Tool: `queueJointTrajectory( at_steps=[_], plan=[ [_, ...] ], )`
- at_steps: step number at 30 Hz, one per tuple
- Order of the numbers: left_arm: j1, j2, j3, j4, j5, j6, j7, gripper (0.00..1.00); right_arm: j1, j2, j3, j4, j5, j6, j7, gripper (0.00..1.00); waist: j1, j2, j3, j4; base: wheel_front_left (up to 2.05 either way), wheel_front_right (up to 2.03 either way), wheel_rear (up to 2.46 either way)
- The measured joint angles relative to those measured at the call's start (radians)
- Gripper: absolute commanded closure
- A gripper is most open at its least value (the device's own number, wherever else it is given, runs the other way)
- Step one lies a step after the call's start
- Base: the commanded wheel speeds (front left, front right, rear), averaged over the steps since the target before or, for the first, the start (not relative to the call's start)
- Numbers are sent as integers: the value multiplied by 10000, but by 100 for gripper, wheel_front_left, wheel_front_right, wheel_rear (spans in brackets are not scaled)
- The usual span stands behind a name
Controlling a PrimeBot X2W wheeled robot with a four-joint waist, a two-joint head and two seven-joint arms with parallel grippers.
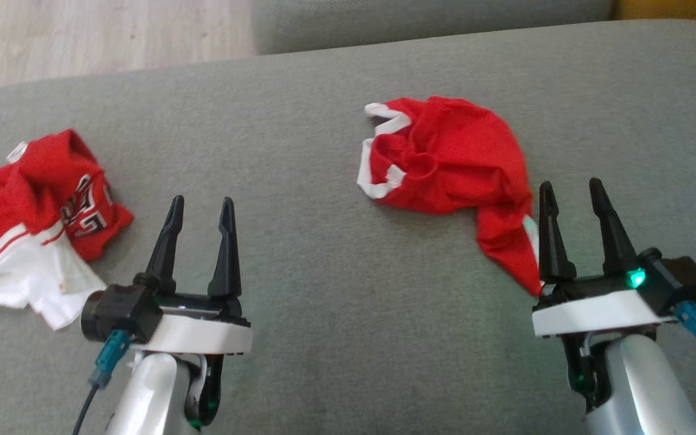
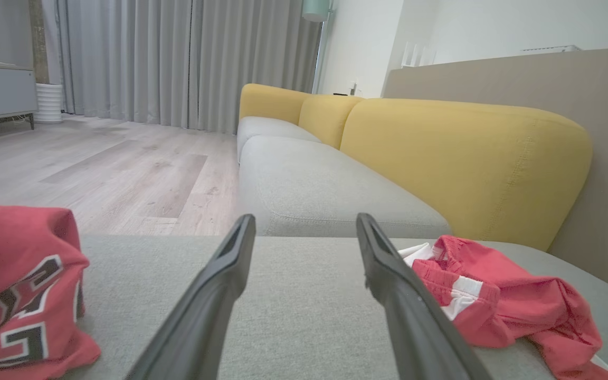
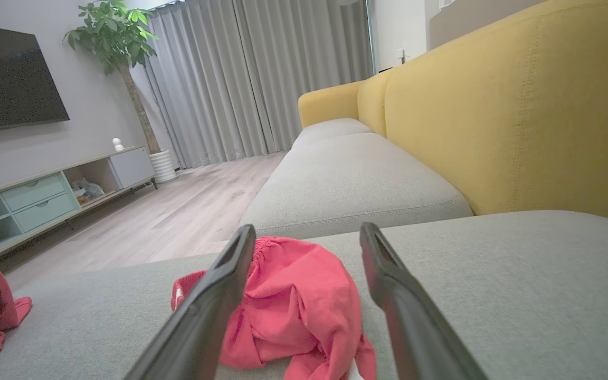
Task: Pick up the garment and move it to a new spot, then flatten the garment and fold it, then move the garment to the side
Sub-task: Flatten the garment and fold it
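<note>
Fingers wide apart, empty — left gripper, right gripper beside garment.

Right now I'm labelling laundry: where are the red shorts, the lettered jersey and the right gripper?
red shorts (image 1: 457, 157), head view, middle of the crumpled cloth.
lettered jersey (image 1: 85, 211), head view, on its lettering.
right gripper (image 1: 570, 184), head view, midway between its fingertips.
</note>
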Motion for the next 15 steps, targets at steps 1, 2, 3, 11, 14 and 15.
queueJointTrajectory(
  at_steps=[1, 2, 3, 11, 14, 15],
  plan=[
    [-3, -4, -19, 0, -2, 0, 0, 0, -60, 2, -29, 31, -59, 0, 0, 0, 0, 0, 52, 81, 0, 0, 0],
    [-5, -6, -25, 0, -2, 0, 0, 0, -171, 2, -52, 117, -88, 0, 0, 0, 0, 0, 109, 164, 0, 0, 0],
    [-13, -6, -36, 0, -2, -2, -2, 0, -338, 4, -96, 257, -171, 0, 0, 0, 0, 0, 173, 247, 0, 0, 0],
    [-314, -23, -268, 128, 2, -192, 0, 0, -2885, 4, -132, 2585, -748, 0, 993, 0, 2, 0, 657, 996, 0, 0, 0],
    [-486, -31, -278, 150, -2, -222, 0, 0, -3875, -12, -554, 3659, -846, 0, 1565, 0, 1, 0, 796, 1304, 0, 0, 0],
    [-529, -38, -290, 157, -2, -230, 0, 0, -4182, -17, -704, 4077, -961, 0, 1760, 0, 2, 0, 842, 1407, 0, 0, 0]
  ],
)
